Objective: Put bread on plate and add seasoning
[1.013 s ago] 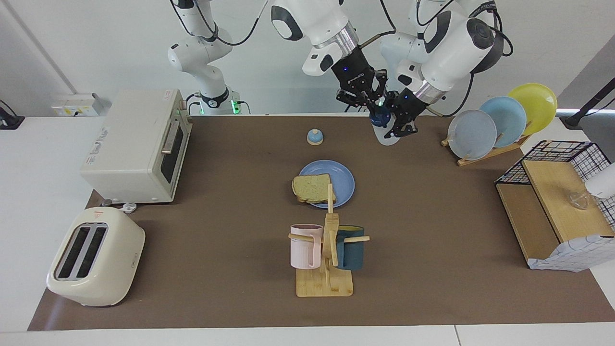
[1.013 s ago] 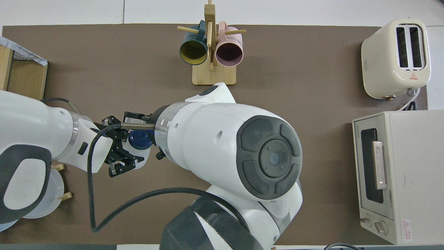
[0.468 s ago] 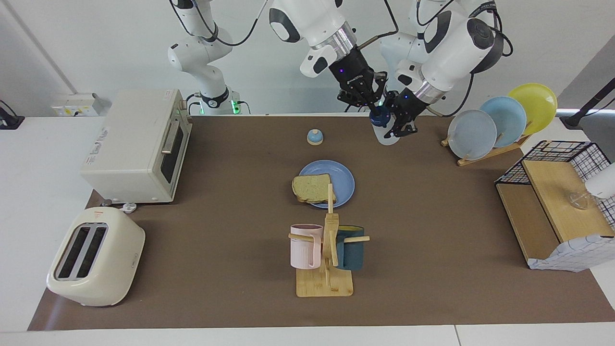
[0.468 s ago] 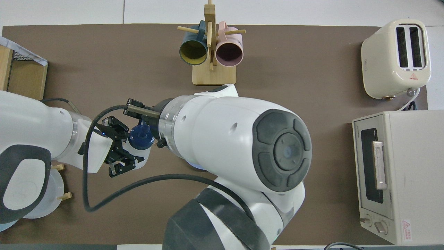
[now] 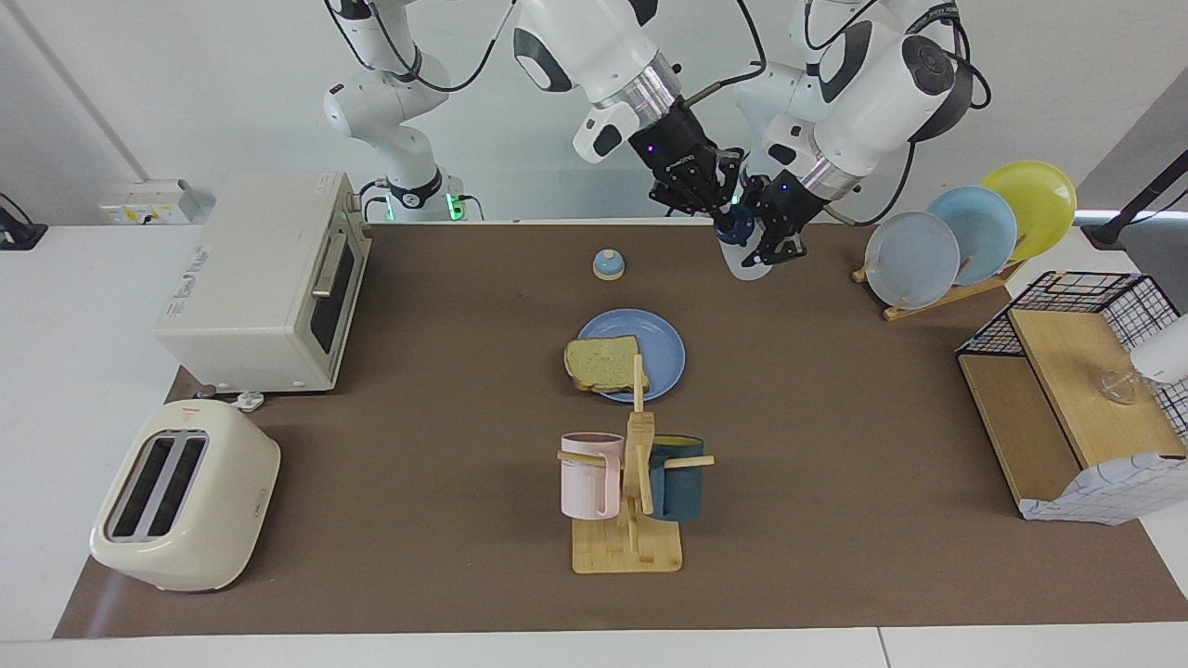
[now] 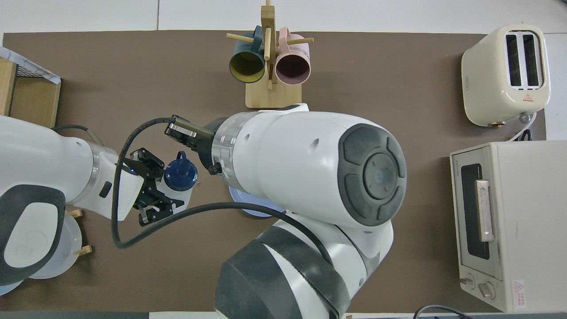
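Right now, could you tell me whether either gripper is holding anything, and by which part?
The left gripper holds the seasoning bottle by its white body, below the blue cap. The right gripper, shut beside that cap, holds nothing.

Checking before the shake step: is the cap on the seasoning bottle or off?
On. The navy cap sits atop the seasoning bottle, held upright in the left pincer.
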{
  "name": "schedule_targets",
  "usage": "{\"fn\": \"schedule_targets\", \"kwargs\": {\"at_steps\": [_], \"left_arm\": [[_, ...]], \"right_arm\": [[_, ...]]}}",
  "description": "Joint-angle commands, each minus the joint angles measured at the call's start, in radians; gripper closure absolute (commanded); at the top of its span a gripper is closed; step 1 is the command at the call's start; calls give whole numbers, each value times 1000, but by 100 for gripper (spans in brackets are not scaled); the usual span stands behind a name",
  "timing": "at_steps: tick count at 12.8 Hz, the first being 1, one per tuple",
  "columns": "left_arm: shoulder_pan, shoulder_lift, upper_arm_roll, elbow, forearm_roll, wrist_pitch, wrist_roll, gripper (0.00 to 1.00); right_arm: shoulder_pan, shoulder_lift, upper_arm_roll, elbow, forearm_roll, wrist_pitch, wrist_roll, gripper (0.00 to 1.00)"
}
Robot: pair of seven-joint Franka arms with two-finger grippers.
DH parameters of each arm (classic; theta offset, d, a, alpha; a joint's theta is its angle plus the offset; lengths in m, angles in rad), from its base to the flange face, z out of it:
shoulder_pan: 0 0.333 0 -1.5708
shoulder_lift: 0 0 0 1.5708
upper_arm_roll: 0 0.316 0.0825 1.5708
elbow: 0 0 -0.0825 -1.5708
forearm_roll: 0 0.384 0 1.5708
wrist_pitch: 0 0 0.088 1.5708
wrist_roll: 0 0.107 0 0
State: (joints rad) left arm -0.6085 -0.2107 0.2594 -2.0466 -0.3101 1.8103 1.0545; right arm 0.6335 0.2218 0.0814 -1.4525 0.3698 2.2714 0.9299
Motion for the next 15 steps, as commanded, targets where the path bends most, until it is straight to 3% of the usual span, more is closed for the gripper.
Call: {"fn": "schedule_targets", "kwargs": {"at_steps": [1,4,6,15], "left_arm": [[7,-29,3,-24,-18,-5,15,100],[7,-29,3,-24,-18,-6,15,100],[7,-29,1,-24,-18,-6,13,100],[7,-30,1,-24,-18,-6,13,100]], "right_arm": [[3,4,6,11,-69,-29,-75,54],[37,-2,14,26,-208,-116,-86,56],[41,1,15,61,-216,-154,-88,64],[46,1,21,64,-218,-153,-83,71]]}}
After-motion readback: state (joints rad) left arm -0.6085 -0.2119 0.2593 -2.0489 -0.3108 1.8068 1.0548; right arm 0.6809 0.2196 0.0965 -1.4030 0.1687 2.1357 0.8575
